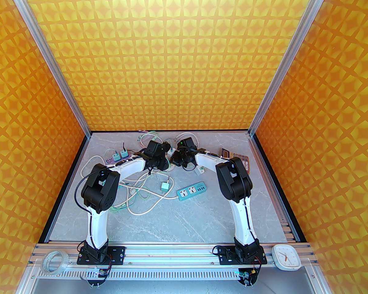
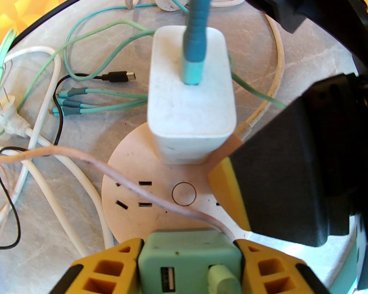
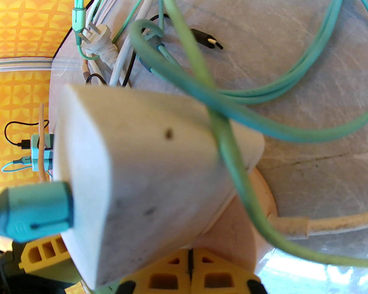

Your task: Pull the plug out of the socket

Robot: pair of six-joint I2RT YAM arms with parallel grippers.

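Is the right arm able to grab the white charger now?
Probably not yet: the right gripper is shut, low beside the white charger, and a green cable drapes across it.

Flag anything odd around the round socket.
A pale pink cord lies slack across the round beige socket hub, crossing its empty slots, toward the green square adapter clamped in the left pincer. Tangled teal and white cables sprawl around it.
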